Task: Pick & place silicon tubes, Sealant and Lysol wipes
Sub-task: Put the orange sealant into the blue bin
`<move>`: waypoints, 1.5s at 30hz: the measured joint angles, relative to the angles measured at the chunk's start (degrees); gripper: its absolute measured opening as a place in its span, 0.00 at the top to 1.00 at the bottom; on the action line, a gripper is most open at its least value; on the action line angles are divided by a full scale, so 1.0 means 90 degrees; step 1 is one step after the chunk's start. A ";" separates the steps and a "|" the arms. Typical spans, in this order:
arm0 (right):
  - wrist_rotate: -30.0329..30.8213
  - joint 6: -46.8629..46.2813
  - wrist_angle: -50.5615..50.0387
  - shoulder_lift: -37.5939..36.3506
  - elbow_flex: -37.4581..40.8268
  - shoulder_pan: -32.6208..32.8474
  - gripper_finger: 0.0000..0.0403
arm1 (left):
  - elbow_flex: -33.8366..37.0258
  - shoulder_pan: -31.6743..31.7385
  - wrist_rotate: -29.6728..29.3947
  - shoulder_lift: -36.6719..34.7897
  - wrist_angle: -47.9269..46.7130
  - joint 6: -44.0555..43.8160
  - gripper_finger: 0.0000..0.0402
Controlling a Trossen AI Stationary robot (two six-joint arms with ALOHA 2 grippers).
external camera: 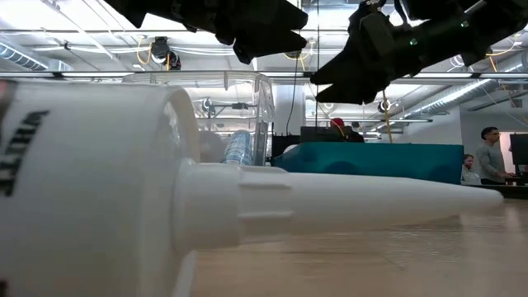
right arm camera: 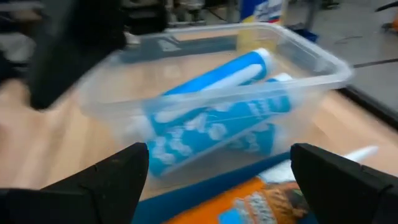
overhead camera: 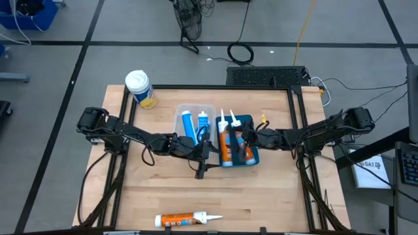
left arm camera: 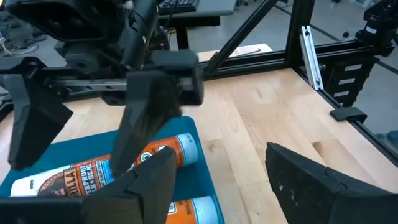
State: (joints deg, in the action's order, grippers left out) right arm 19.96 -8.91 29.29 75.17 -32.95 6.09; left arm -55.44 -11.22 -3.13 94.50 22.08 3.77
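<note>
Two orange sealant cartridges (overhead camera: 226, 142) lie in a teal tray (overhead camera: 253, 156) at mid-table. My right gripper (overhead camera: 240, 143) hangs open just above them (left arm camera: 81, 140), with nothing between its fingers (right arm camera: 217, 186). Beside the tray a clear bin (overhead camera: 196, 111) holds blue silicone tubes (right arm camera: 211, 118). My left gripper (overhead camera: 209, 153) stands open and holds nothing (left arm camera: 230, 186) over the bare wood in front of the bin. The Lysol wipes (overhead camera: 140, 88) stand upright at the far left corner. A third orange cartridge (overhead camera: 186, 220) lies on its side at the near edge.
The near cartridge's white nozzle (external camera: 330, 202) fills the low view. The black frame rails (overhead camera: 302, 124) run along the table's sides. Bare wood (overhead camera: 274, 196) lies between the tray and the near edge. People (external camera: 491, 153) stand far behind the table.
</note>
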 joint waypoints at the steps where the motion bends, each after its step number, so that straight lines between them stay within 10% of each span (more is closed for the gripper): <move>1: -0.0152 -0.0070 0.0039 -0.0001 0.0000 0.0000 0.09 | 0.0000 0.0000 0.0002 0.0000 -0.0002 0.0000 0.39; 8: -0.2291 -0.0172 0.0572 -0.0001 0.0000 0.0201 0.09 | 0.0000 -0.0017 0.0163 0.0000 -0.0195 -0.0423 0.39; 14: -0.2396 -0.0050 0.0639 -0.0001 0.0000 0.0552 0.09 | -0.0142 -0.0525 0.1163 0.0011 -0.1211 -0.0575 0.39; 24: -0.2391 0.0095 0.0386 -0.0001 0.0000 0.0588 0.09 | -0.2072 -0.2580 -0.1170 0.0274 -0.3846 -0.1273 0.39; 29: -0.2376 0.0119 0.0414 -0.0001 0.0000 0.0585 0.09 | -0.3125 -0.2932 -0.1324 0.0945 -0.5682 -0.2379 0.39; 45: -0.2367 0.0213 0.0414 -0.0001 -0.0005 0.0585 0.09 | -0.3793 -0.2992 0.1392 0.2530 -0.6696 -0.4995 0.39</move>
State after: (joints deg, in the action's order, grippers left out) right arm -1.34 -6.99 33.01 75.16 -32.99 11.35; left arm -89.58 -38.15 9.40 117.27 -38.18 -41.18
